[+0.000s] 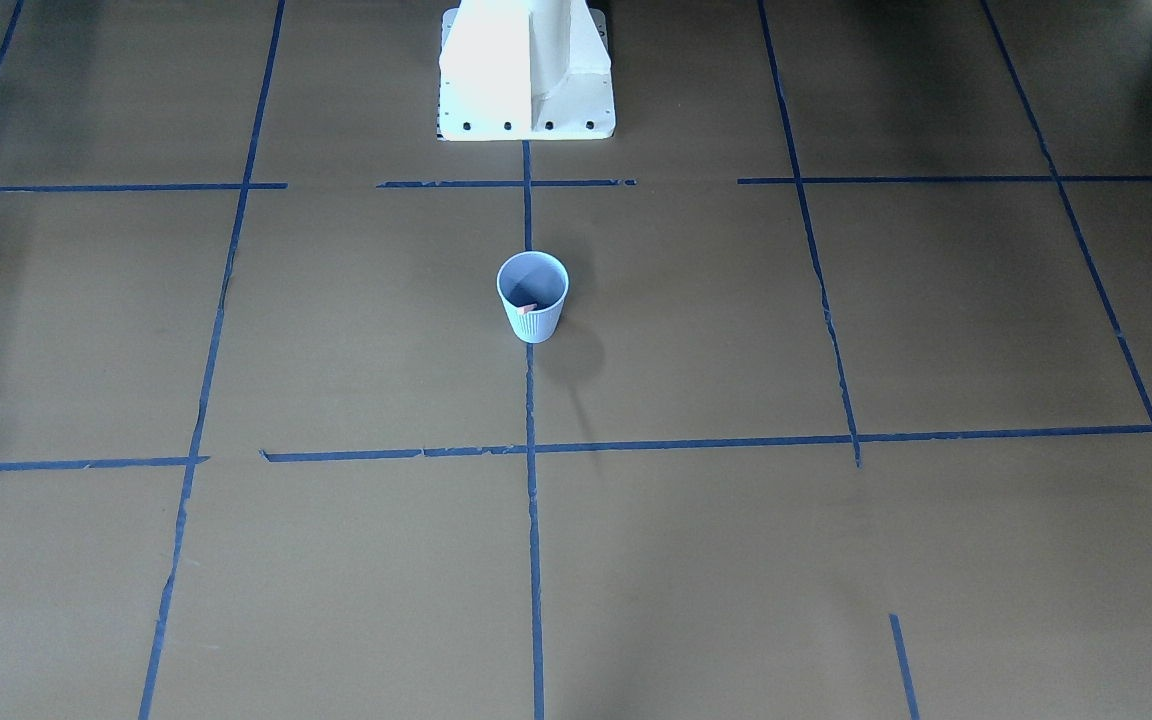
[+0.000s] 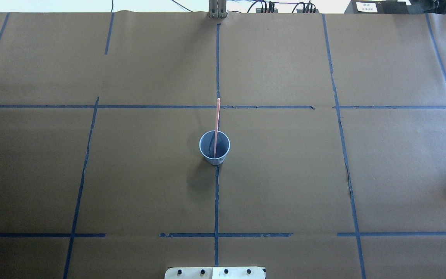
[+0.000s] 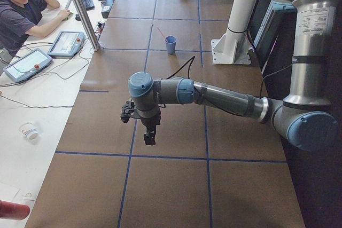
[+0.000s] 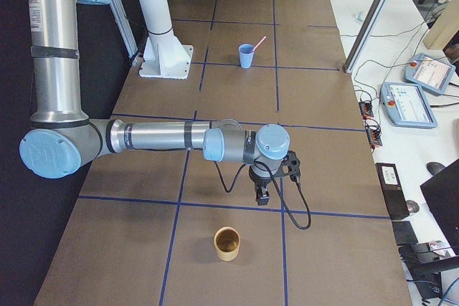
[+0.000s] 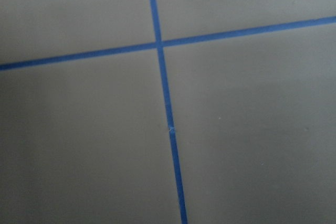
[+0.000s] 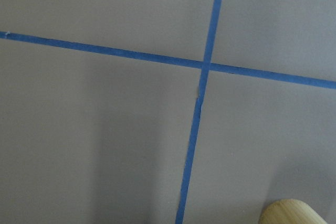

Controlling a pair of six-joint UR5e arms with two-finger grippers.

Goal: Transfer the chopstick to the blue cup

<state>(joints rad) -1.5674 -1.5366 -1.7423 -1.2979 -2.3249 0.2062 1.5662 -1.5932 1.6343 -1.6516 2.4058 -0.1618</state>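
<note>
The blue cup [image 2: 207, 147] stands upright at the table's middle on a blue tape line. A pinkish-orange chopstick [image 2: 217, 120] stands in it and leans out over the far rim. In the front-facing view only a small sliver of the chopstick [image 1: 528, 307] shows inside the cup [image 1: 533, 322]. My left gripper [image 3: 149, 138] hangs over the table far to the left of the cup; I cannot tell if it is open or shut. My right gripper [image 4: 262, 197] hangs far to the right of the cup; I cannot tell its state either. Neither wrist view shows fingers.
A tan wooden cup [image 4: 227, 244] stands near my right gripper and shows at the edge of the right wrist view [image 6: 291, 212]. The white robot base [image 1: 526, 70] is behind the blue cup. An operator [image 3: 21, 9] sits at the side table with teach pendants [image 3: 67, 42].
</note>
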